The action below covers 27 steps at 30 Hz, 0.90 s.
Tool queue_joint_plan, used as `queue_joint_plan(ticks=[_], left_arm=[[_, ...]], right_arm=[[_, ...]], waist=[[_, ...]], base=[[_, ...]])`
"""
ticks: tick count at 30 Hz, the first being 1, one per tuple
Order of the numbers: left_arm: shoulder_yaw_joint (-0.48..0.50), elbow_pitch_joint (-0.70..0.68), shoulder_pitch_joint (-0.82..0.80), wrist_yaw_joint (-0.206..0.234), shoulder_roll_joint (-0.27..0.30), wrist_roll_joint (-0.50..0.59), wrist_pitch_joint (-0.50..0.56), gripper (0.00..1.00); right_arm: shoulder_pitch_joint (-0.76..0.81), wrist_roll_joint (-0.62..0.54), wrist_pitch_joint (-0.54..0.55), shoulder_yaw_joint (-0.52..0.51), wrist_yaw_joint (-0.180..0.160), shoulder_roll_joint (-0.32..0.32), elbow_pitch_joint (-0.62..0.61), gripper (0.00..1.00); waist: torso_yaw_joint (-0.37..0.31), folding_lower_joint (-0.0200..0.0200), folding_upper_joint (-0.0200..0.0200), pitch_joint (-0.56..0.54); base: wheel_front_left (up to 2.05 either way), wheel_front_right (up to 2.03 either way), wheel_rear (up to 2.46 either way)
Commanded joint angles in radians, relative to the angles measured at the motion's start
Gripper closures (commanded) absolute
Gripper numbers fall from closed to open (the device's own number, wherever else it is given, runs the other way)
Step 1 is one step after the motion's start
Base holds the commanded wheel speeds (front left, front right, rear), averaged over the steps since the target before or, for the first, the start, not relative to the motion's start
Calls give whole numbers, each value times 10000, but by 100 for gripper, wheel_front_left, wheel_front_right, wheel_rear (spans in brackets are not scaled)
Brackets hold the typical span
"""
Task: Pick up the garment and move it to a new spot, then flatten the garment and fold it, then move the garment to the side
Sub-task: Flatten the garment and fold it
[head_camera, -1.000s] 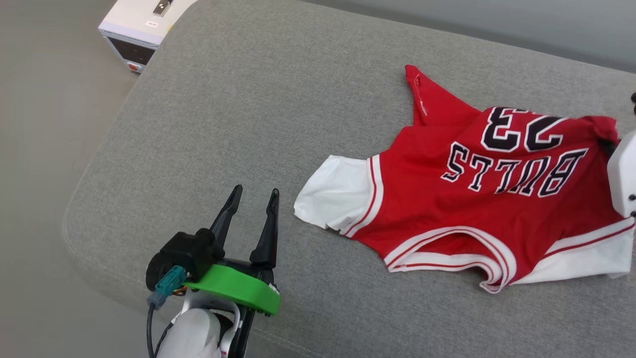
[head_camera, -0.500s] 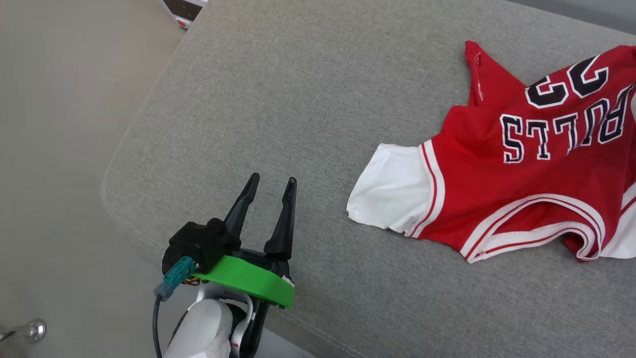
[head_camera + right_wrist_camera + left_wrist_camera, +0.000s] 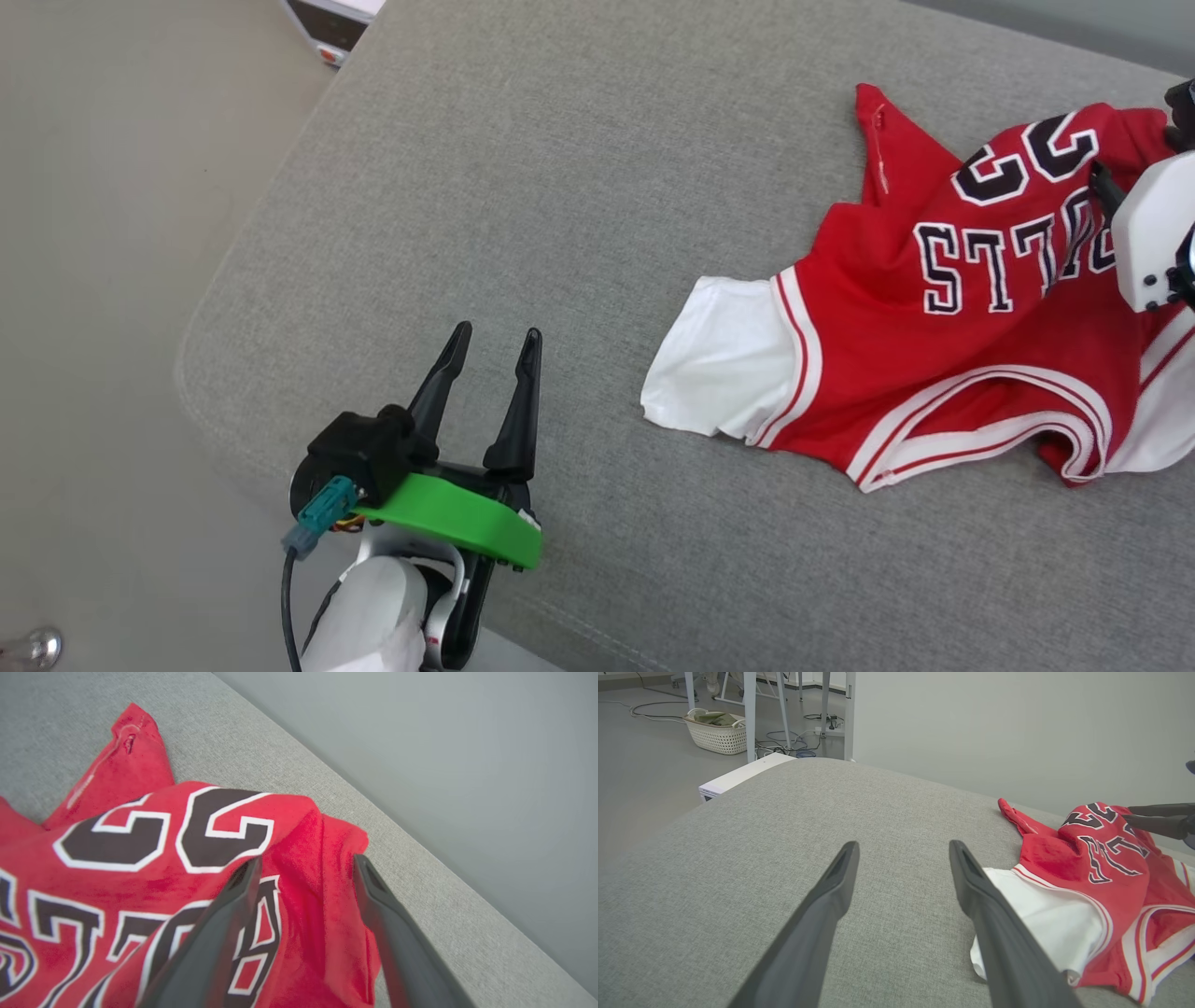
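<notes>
Since the garment (image 3: 943, 373) lies rumpled at the cushion's (image 3: 560, 187) right side, right gripper (image 3: 307, 861) released over a raised fold, left gripper (image 3: 498, 331) released well apart, opposite corners are best grasped and drawn outward.

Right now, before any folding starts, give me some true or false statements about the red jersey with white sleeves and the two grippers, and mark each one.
1. The red jersey lies lettering side up on the grey fabric cushion. True.
2. The fingers of the left gripper are shut on the jersey. False: they stand apart over bare cushion, beside the white sleeve.
3. The fingers of the right gripper are spread apart over the jersey's red cloth. True.
4. The jersey is folded into a neat rectangle. False: it lies rumpled and unfolded.
</notes>
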Motion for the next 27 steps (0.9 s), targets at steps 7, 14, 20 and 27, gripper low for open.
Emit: queue_joint_plan(ticks=[7, 14, 20, 27], left_arm=[[454, 348, 61, -153, -12, 350, -59, 0], [745, 700, 340, -236, 198, 328, -59, 0], [778, 895, 596, -266, 352, 175, -59, 0], [688, 1117, 846, -282, 438, -46, -59, 0]], right_arm=[[407, 673, -1819, -166, -9, 325, -223, 0], [1765, 1201, -3219, -940, -9, 496, -1128, 0], [3510, 1171, -3858, -2206, -9, 836, -2110, 0], [6090, 428, -4127, -4225, -9, 1825, -3771, 0]], waist=[[-1500, 0, 0, -1507], [-2438, 0, 0, -2390], [-3094, 0, 0, -2791], [-3572, 0, 0, -2971]], base=[[0, 0, 0], [0, 0, 0], [0, 0, 0], [0, 0, 0]])
